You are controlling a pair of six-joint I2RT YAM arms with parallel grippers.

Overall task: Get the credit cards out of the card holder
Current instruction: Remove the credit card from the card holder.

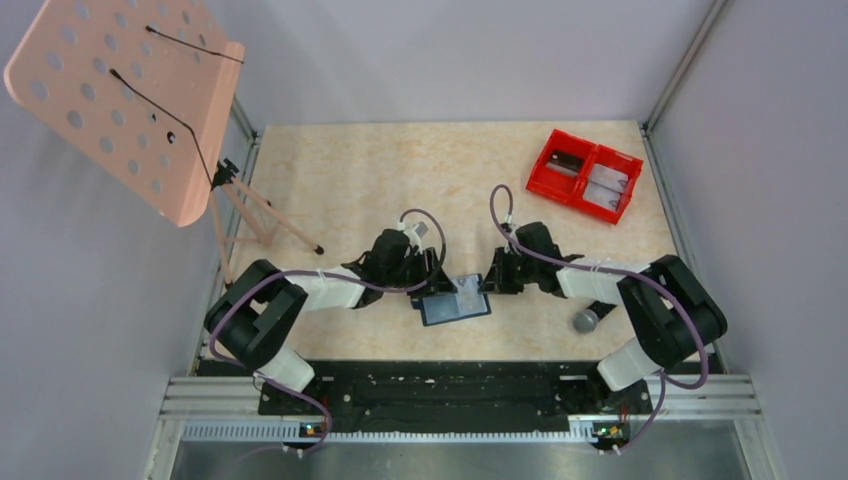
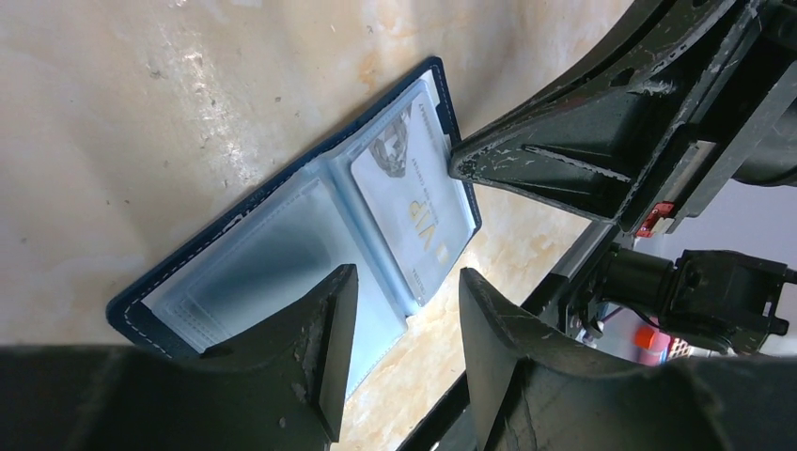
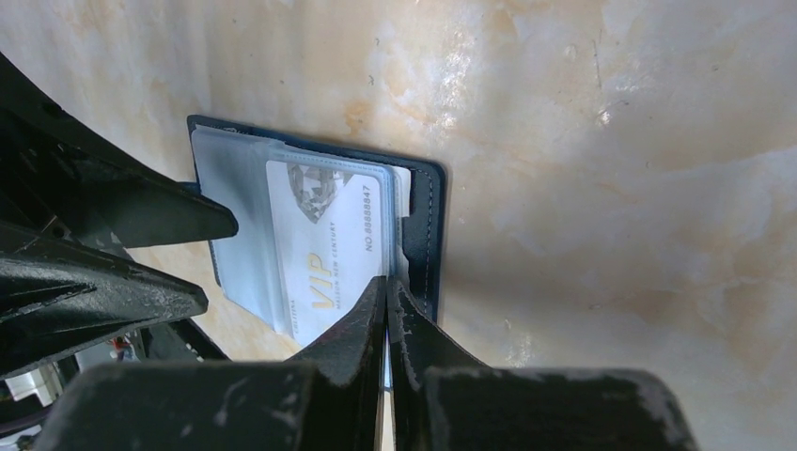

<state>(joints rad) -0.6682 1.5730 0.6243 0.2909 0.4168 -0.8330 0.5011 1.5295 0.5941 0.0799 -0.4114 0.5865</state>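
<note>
Right claw [image 3: 386,287] is squeezed fully closed, its scuffed black tips sitting on the near edge of the pale plastic card [image 3: 324,235] with gold VIP lettering. Can't tell if it's actually nipping it. The card sits in a clear sleeve on the right half of the thin navy bifold card holder [image 1: 455,303], which lies open and flat near the middle of the table. Left claw [image 2: 406,277] is about half spread, one finger over the holder's frosted blue-grey left half. Glossy beige marbled tabletop [image 1: 380,170], pale lilac walls [image 1: 450,50], and a red two-part plastic bin [image 1: 585,175] far right.
</note>
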